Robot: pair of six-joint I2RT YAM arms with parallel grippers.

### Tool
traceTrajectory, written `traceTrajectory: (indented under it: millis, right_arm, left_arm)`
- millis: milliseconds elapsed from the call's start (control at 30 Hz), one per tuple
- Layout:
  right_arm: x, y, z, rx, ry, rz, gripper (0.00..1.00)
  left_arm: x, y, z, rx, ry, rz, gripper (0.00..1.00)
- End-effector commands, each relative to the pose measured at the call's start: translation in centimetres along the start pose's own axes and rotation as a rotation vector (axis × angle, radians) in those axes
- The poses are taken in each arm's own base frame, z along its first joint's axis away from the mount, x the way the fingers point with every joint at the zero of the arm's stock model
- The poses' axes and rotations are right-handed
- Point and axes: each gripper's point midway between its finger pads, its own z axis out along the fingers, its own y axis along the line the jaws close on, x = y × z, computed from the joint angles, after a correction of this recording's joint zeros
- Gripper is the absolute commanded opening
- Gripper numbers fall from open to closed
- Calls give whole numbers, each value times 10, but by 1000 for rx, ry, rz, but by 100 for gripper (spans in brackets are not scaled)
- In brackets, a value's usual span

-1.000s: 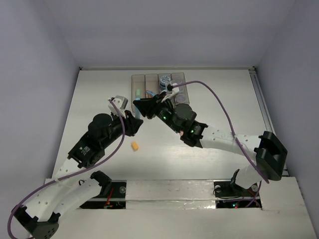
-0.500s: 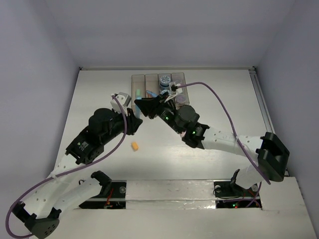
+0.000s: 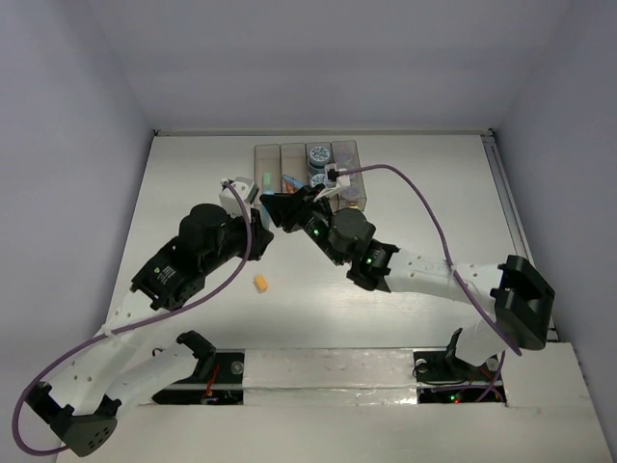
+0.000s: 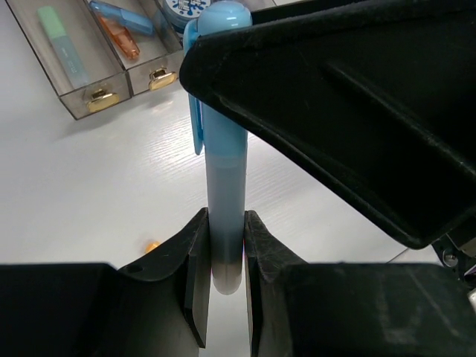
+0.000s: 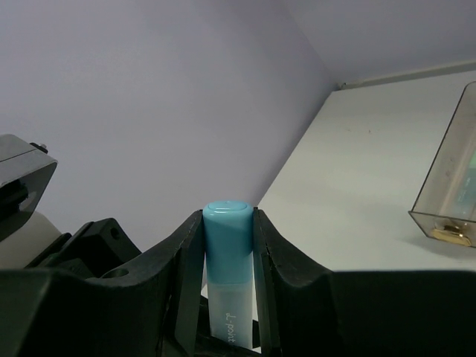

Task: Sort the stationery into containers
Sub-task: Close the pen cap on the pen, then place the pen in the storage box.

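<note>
Status, last sec: both arms have shifted only slightly, locked together at one item. Nothing else on the counter (image 3: 183,169) has shifted.

Left hand (image 4: 223,227) is clamped narrow on the lower barrel of the blue marker (image 4: 224,141). Right hand (image 5: 228,219) is pinched on the cap end of the same stick. I read this as a hand-to-hand transfer, not yet completed, since neither side has let go. The marker is off the counter, running straight out from the left hand, with the bins just ahead of that hand and to its right.

Count, as visible:
- Bins: 4, joined in one row.
- Markers: 4. One is in the hands. 1 green marker (image 4: 63,44) lies alone in the end bin. 1 orange marker (image 4: 119,39) and a second blue marker (image 4: 123,10) share the next bin.
- Jars (image 3: 316,154): 2 sure, in the third bin (fourth bin's contents too blurred to call).
- Erasers: 1 orange eraser (image 3: 259,282), loose on the counter behind the left hand, toward the bases.

Judgement: the eraser is still pending after this marker.
</note>
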Motion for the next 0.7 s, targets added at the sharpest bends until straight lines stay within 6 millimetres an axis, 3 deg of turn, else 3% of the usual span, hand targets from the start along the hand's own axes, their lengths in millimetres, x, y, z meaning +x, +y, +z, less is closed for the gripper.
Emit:
traceTrajectory:
  millis: [0, 167, 367, 433, 467, 500, 600, 667]
  right_arm:
    - [136, -3, -55, -5, 455, -68, 0]
    - [130, -3, -52, -3, 441, -51, 0]
    - [80, -18, -20, 2, 341, -22, 0]
    - [60, -29, -7, 24, 299, -25, 0]
    - [48, -25, 2, 16, 273, -20, 0]
    - [42, -28, 8, 19, 258, -22, 0]
    - [12, -31, 29, 30, 193, -25, 0]
    - [0, -46, 42, 50, 166, -20, 0]
  left_arm:
    - [-159, -1, -39, -68, -571, -65, 0]
    - [-156, -4, -37, -51, -564, -69, 0]
    - [-125, -17, -25, 52, -483, -65, 0]
    - [-109, -15, -21, 59, -449, -70, 20]
    - [-103, -15, -20, 61, -436, -74, 27]
    - [-99, -15, -24, 68, -437, -74, 44]
    - [-81, -11, -25, 65, -406, -78, 66]
    - [-70, -7, -26, 53, -387, -74, 72]
